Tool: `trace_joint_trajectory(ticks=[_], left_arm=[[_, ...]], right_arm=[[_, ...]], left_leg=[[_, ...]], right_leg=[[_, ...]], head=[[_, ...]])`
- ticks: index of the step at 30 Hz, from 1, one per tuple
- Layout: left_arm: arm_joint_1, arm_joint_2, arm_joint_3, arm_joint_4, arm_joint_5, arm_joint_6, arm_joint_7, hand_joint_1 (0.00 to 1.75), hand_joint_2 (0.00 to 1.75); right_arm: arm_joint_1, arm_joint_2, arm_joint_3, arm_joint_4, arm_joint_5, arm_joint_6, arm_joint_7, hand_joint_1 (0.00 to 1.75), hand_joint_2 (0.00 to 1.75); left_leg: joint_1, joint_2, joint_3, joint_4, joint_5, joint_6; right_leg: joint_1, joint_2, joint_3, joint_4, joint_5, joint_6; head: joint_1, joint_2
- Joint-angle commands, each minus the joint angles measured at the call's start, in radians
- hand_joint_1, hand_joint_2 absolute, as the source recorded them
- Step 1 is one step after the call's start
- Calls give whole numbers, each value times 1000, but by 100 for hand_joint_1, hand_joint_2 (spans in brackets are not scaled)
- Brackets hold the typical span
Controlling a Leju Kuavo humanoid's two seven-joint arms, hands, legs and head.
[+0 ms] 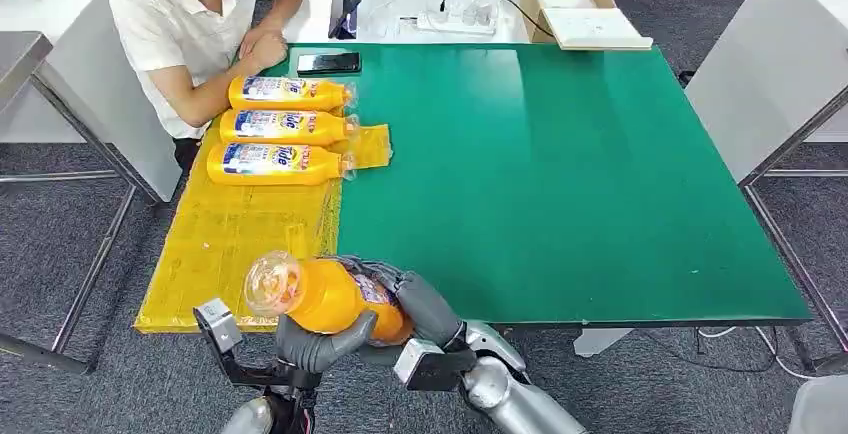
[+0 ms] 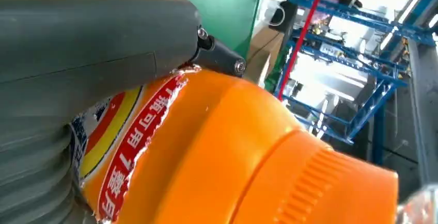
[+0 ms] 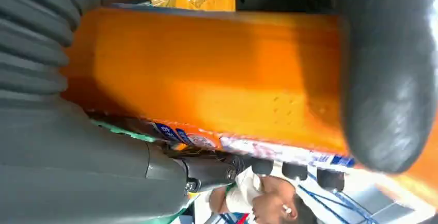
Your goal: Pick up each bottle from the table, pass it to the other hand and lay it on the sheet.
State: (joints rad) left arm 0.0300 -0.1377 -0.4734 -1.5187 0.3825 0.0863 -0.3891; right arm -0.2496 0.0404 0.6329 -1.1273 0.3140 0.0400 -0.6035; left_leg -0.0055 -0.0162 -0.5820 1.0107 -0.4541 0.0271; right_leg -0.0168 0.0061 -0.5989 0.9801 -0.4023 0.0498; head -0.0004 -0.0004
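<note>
Grey carpet floor [image 1: 60, 254]; white tables [image 1: 780, 34]; perhaps blue racking [image 2: 361, 105].

In the head view, the labels of the three orange bottles lying on the yellow sheet [image 1: 230, 234] carry a brand word. It reads "Tide" on the nearest bottle [image 1: 275, 164] and on the middle bottle [image 1: 285, 126] (dark blue letters on an orange and yellow ground); on the farthest bottle [image 1: 288, 93] the print is too small to read.

In the left wrist view, the held bottle [image 2: 227, 152] bears a red label strip [image 2: 137, 146] with white Chinese characters and the digit "7" among them, turned on its side.

In the right wrist view, the blue and white label edge [image 3: 248, 149] of that bottle shows small print that cannot be read.
</note>
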Motion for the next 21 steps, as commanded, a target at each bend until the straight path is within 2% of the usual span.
trace_joint_trajectory(ticks=[1, 5, 8, 11, 17, 18, 21], left_arm=[[-30, 5, 53, 56, -71, 136, -17, 175, 175], [-30, 5, 53, 56, -71, 136, -17, 175, 175], [-30, -3, 96, 62, -66, 189, -22, 175, 175], [-41, -27, 205, 89, 17, 257, -2, 175, 175], [-51, -35, 232, 108, 1, 317, -26, 175, 175], [-75, -20, 235, 162, -403, 610, -171, 175, 175], [-71, -18, 246, 157, -460, 612, -167, 175, 175]], right_arm=[[56, -40, 49, -94, 42, -67, -37, 0, 0], [56, -40, 49, -94, 42, -67, -37, 0, 0], [85, -61, 41, -138, 69, -104, -62, 0, 0], [146, -90, -8, -214, 105, -185, -75, 0, 0], [167, -94, -35, -237, 106, -205, -78, 0, 0], [216, -92, -134, -304, 122, -238, -95, 0, 0], [218, -94, -144, -308, 114, -239, -95, 0, 0]], left_leg=[[0, 0, 2, -1, 0, -1], [1, 2, 3, -1, -1, -2], [1, 2, 4, -1, -1, -3], [1, 0, 2, -1, 0, -1], [1, -1, 3, -1, -1, -2], [1, 0, 4, -1, -1, -2], [0, 0, 1, -1, 0, -1]], right_leg=[[0, -1, 2, -1, -1, -1], [1, 0, 3, -1, -1, -2], [2, 0, 3, -1, -1, -3], [1, -2, 2, -1, -1, -1], [1, -3, 4, -1, -1, -2], [1, -2, 4, -1, -1, -2], [0, -1, 1, 0, -1, -1]], head=[[0, 0], [0, 0], [0, 0], [0, 0], [0, 0], [1, 0], [0, 0]])
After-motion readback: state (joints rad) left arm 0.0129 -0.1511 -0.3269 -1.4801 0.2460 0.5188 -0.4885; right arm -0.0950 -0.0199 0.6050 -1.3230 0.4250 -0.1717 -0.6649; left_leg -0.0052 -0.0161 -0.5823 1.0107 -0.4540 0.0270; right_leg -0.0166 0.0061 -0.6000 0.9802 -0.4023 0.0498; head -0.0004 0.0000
